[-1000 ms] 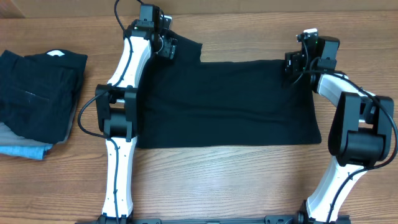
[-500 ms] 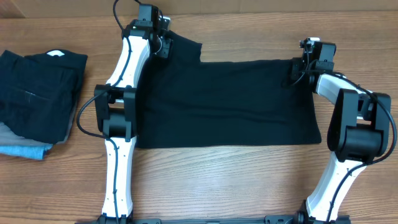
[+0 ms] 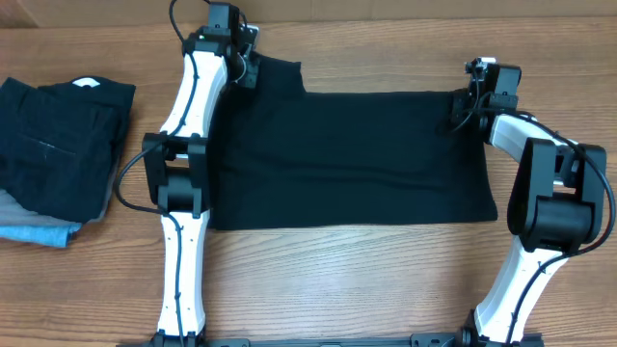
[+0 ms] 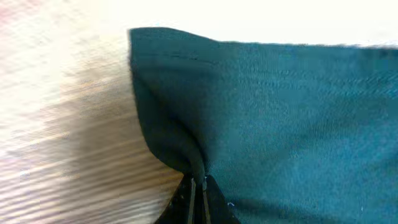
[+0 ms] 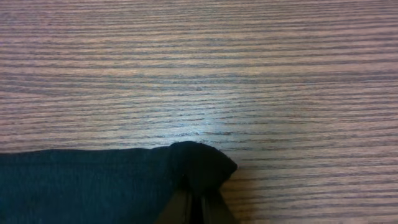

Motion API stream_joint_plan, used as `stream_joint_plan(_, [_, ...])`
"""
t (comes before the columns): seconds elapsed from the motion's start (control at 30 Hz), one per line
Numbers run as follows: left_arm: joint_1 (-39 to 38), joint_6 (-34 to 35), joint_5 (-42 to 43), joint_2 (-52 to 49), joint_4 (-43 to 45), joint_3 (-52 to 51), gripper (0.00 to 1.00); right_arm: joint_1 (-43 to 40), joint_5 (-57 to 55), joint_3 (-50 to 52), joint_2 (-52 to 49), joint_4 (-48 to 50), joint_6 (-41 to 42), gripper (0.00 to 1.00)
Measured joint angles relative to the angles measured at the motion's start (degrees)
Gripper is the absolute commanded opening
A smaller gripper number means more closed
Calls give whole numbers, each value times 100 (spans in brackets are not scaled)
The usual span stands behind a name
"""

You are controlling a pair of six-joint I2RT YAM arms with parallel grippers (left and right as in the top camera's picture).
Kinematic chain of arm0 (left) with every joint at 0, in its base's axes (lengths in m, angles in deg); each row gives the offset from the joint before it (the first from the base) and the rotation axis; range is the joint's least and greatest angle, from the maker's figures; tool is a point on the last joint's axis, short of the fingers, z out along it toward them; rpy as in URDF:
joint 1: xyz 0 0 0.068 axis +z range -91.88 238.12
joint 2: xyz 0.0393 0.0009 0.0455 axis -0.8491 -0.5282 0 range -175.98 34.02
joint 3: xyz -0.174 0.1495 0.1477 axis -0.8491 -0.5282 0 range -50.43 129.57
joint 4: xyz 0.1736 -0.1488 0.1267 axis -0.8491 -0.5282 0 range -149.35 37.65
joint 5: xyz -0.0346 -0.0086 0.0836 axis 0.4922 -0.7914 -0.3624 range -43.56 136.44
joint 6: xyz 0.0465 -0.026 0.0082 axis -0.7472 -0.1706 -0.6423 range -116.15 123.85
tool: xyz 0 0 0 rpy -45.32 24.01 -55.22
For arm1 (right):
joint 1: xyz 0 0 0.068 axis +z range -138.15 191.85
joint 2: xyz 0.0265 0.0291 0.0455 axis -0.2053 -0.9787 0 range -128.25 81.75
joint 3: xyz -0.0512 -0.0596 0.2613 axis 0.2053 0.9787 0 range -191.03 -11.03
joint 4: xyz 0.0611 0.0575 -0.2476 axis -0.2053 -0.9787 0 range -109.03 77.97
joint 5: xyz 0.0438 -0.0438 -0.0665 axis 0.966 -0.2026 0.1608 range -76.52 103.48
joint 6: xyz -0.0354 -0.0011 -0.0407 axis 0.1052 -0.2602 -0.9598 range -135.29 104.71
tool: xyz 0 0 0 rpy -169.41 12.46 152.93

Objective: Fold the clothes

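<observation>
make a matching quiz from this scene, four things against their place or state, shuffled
1 black soft-fabric T-shirt
2 left gripper
3 right gripper
4 pile of folded dark clothes

A at the left edge of the wooden table
B shut on the shirt's far right corner
C spread flat in the middle
D shut on the shirt's far left corner

Pairs: 1-C, 2-D, 3-B, 4-A

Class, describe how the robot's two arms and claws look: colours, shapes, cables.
Left arm and right arm match: white shells, chunky black joints, looping black cables. Left claw and right claw have thin dark fingers.
</observation>
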Motion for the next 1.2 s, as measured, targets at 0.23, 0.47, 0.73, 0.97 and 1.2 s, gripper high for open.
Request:
stream_joint_plan(0.23, [101, 2, 0, -15, -516, 824, 6, 35, 39, 0, 129, -9, -2, 4])
stream_joint_plan(0.47, [116, 4, -17, -15, -1351, 1193, 4, 33, 42, 4, 391, -284, 0, 4])
stream_joint_plan(0.73, [116, 7, -20, -26, -2531, 2153, 4, 33, 313, 9, 994, -1270, 0, 4])
stream_joint_plan(0.97, [127, 345, 199, -26, -3707, 2179, 4, 33, 382, 11, 1110, -2173, -2, 4])
stream_joint_plan(1.2, [127, 918, 391, -26, -4334, 2184, 4, 33, 380, 11, 1604, -2894, -2, 4])
